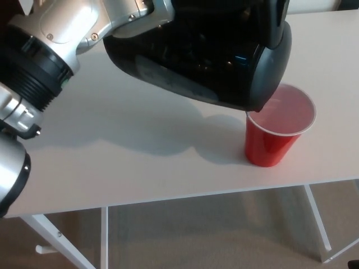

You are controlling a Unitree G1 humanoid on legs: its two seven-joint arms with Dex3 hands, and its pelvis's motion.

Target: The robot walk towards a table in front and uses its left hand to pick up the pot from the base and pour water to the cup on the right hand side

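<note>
Above the table, pot tipped, spout over cup rim; likely heavy, slick, best held by handle; left fingers hidden, grip impossible to tell.

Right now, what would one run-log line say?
stage: pouring | pot: tilted, spout over cup rim | cup: upright on table | right hand: unseen
</note>
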